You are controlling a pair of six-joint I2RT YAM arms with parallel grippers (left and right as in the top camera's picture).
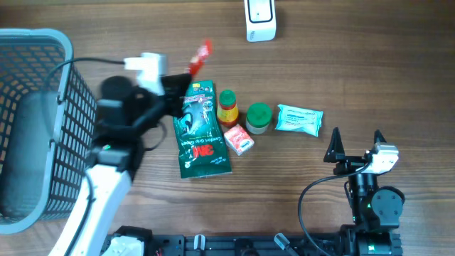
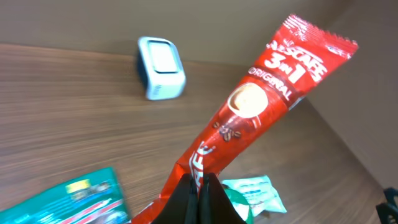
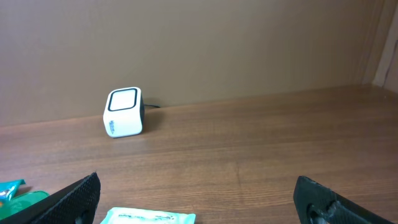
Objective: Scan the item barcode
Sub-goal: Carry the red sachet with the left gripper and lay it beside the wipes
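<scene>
Far left of the green foil pouch [image 1: 202, 135] stands a grey-blue plastic lattice basket [image 1: 71, 99]. It is empty. Just up-left of the pouch, the left gripper [image 1: 186, 71] is pinched tight on the lower end of a glossy red Nescafé stick sachet [image 1: 201, 55] — raised off the wood-grain table [image 1: 355, 64]. Beyond the pouch sits a boxy white scanner [image 1: 260, 20]. Close to the pouch's right side are a green-capped bottle [image 1: 227, 107], a pink packet [image 1: 239, 140], a green-lidded jar [image 1: 259, 117] and a crinkly teal wipes pack [image 1: 299, 119]. Well right, the right gripper [image 1: 356, 142] has its jaws spread wide — gripping nothing.
</scene>
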